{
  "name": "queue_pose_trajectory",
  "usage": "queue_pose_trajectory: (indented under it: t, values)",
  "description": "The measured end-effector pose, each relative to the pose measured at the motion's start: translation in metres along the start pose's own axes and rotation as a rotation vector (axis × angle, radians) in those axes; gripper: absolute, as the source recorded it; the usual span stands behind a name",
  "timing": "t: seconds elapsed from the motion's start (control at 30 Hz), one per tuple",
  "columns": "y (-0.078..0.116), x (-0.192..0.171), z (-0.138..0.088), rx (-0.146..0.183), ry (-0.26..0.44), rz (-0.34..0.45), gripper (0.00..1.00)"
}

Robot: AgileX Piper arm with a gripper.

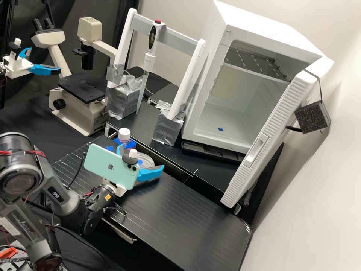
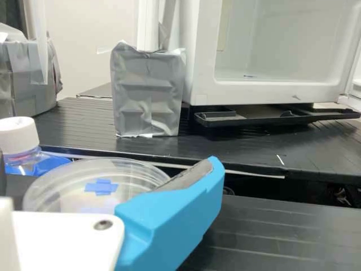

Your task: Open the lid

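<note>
The gripper (image 1: 141, 157) is low over the front bench, its blue fingers spread wide, one on either side of a clear round lidded dish (image 1: 147, 159). A phone mounted on the wrist hides part of the dish. In the wrist view the gripper (image 2: 110, 175) has one blue finger beside the dish (image 2: 144, 171), its grey pad overlapping the near edge of the rim; whether they touch, I cannot tell. A blue tape cross (image 2: 101, 187) marks the clear lid. The other finger is mostly hidden.
A white-capped bottle (image 1: 124, 135) stands close beside the dish. Behind are a foil-wrapped post base (image 1: 168, 126), an upright pipette (image 1: 147, 64), a microscope (image 1: 77, 105) and a white cabinet with its door open (image 1: 259, 146). A second gripper hangs at upper left.
</note>
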Motion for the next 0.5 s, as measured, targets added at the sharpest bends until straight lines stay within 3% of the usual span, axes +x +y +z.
queue_pose_trajectory:
  t: [0.5]
  values:
    - [0.011,-0.009,-0.008,-0.003,0.037,0.043,1.00]
